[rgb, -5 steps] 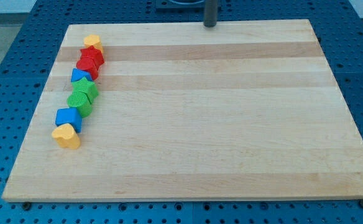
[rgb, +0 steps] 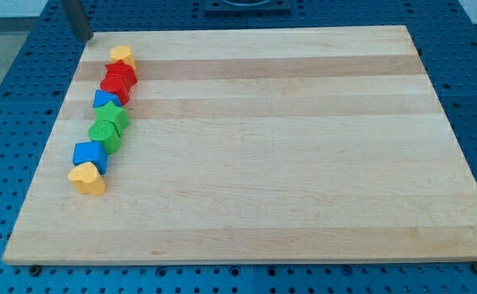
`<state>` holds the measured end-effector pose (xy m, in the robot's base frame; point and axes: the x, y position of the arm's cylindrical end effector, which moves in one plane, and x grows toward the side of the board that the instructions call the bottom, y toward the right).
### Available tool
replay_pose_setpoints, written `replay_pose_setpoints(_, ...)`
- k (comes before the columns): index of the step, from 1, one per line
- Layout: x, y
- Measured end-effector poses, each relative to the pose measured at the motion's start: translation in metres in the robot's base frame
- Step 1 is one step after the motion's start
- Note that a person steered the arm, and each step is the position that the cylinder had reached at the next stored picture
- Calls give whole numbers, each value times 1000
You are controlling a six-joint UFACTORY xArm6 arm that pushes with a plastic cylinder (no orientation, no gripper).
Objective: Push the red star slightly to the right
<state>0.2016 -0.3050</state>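
Observation:
The red star (rgb: 122, 73) lies near the top of a line of blocks along the board's left side, touching a yellow block (rgb: 122, 55) above it and a second red block (rgb: 111, 86) below it. My tip (rgb: 82, 37) is at the board's top left corner, just off the wooden edge, up and to the left of the red star and apart from all the blocks.
Below the red blocks the line runs on: a blue block (rgb: 104, 100), a green star (rgb: 114, 118), a green block (rgb: 104, 135), a blue block (rgb: 90, 153) and a yellow heart (rgb: 86, 179). The wooden board (rgb: 287, 163) rests on a blue perforated table.
My tip has moved from the top middle of the board far to the left, to the top left corner. The blocks have not moved.

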Motion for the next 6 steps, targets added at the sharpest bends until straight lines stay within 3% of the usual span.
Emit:
replay_pose_setpoints(2,114,33)
replay_pose_setpoints(4,117,152)
replay_pose_setpoints(5,115,244)
replay_pose_setpoints(6,112,282)
